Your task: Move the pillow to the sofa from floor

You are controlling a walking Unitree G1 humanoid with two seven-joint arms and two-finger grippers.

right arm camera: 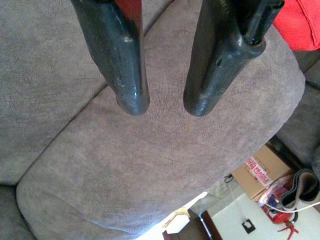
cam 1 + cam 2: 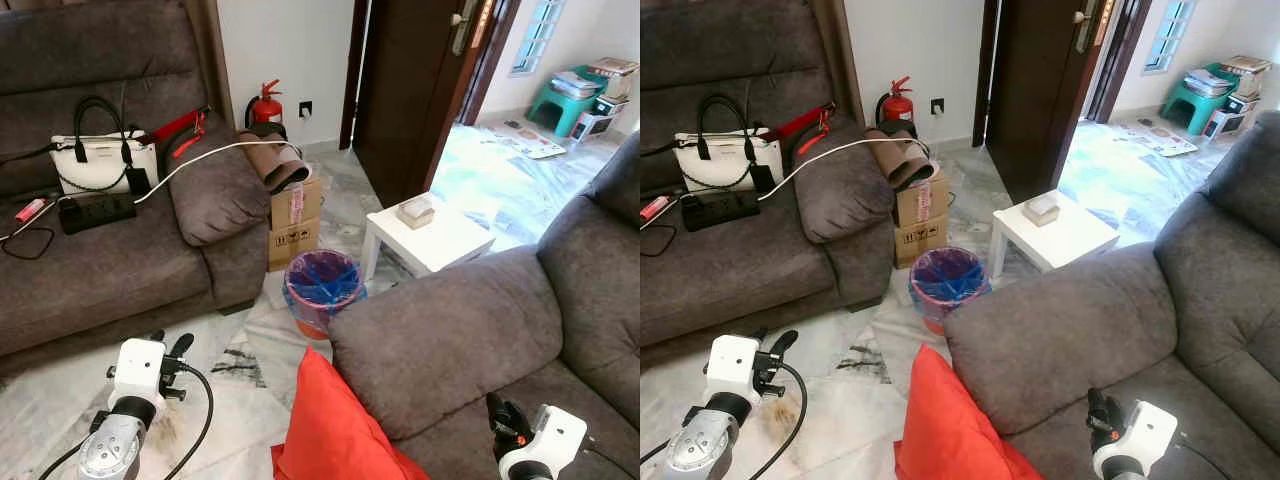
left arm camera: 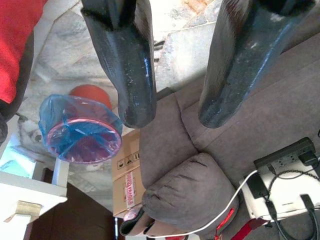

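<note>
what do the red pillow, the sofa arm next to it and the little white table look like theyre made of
Red pillow: smooth woven cloth, matte, judging by its soft creases. Sofa arm: grey-brown suede-like fabric, probably microfibre; the right wrist view shows a fine mottled nap. White table: likely painted or laminated wood board, with flat hard edges and a slight sheen; the exact material is not certain.

Sofa armrest (image 2: 440, 340) blocks pillow (image 2: 335, 430); floor (image 2: 230, 400) open.

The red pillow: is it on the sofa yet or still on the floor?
Still on the floor. The pillow stands upright on the tiles, leaning against the sofa's armrest; neither end effector touches it.
</note>
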